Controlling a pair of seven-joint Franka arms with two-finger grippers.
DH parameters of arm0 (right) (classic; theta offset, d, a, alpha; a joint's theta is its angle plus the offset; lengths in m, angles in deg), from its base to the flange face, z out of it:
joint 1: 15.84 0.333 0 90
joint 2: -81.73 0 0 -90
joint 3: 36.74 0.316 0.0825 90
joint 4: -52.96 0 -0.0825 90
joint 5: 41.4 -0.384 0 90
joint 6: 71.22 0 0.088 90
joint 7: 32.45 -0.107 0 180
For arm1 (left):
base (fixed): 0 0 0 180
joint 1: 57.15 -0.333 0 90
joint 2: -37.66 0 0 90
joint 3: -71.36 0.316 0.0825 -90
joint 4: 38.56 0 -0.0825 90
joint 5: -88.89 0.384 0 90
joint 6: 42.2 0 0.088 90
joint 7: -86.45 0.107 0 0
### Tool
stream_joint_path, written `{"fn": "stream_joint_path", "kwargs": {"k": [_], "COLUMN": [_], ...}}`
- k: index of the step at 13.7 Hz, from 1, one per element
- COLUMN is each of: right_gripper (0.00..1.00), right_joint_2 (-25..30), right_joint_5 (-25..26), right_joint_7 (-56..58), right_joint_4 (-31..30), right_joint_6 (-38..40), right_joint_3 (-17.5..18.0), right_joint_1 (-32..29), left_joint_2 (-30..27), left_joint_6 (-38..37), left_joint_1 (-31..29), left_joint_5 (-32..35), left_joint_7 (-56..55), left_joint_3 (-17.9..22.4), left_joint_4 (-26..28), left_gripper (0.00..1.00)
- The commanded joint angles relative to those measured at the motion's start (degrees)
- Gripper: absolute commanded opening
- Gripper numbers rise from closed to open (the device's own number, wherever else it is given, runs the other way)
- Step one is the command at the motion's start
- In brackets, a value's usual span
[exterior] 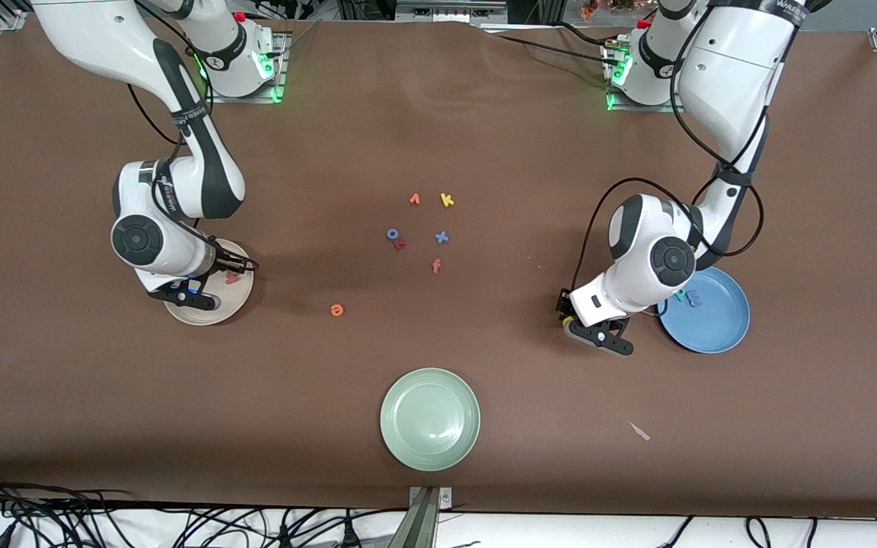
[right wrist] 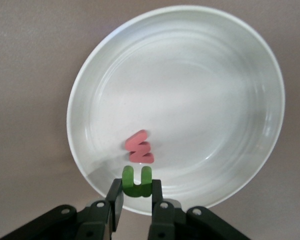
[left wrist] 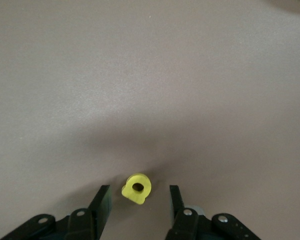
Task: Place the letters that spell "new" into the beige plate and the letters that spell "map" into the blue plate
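Right claw (right wrist: 133, 199) pinches green n (right wrist: 136, 180) over beige plate (right wrist: 90, 90); left claw (left wrist: 136, 202), half-open, straddles yellow a (left wrist: 136, 188): off-centre closing could flick it.

Robotics lab, bolted arm bases (exterior: 244, 57), loose cables (exterior: 103, 517)

Right claw (right wrist: 135, 202) low, fingers pinched nearly together, left claw (left wrist: 137, 202) low, fingers parted, wrist bent down

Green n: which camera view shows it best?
The right wrist view: the green n sits between the right end effector's fingers over the beige plate, above the pink w. In the front view the arm hides it; the left wrist view lacks it.
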Motion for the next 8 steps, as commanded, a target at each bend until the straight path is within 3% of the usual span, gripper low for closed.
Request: {"fn": "stream_joint_path", "kwargs": {"k": [1, 5, 8], "right_gripper": [1.00, 1.00, 1.00], "right_joint_2": [-0.56, -0.64, -2.39], "right_joint_5": [0.49, 0.06, -0.64], "right_joint_7": [1.24, 1.77, 1.16], "right_joint_4": [2.72, 5.80, 9.13], "right_joint_6": [1.15, 1.25, 1.25], "right_joint_3": [0.12, 1.35, 4.25], "right_joint_1": [-0.09, 1.40, 1.58], "left_joint_2": [1.90, 2.78, 2.87], "left_joint_6": [1.76, 2.38, 2.38], "left_joint_1": [1.50, 1.85, 1.77], "left_joint_5": [-0.99, -0.64, -0.64], "left_joint_7": [0.10, 0.18, 0.98], "left_joint_3": [0.61, 0.61, 0.79], "left_joint_4": [-1.38, -0.59, -0.59], "left_gripper": [0.56, 0.61, 0.52]}}
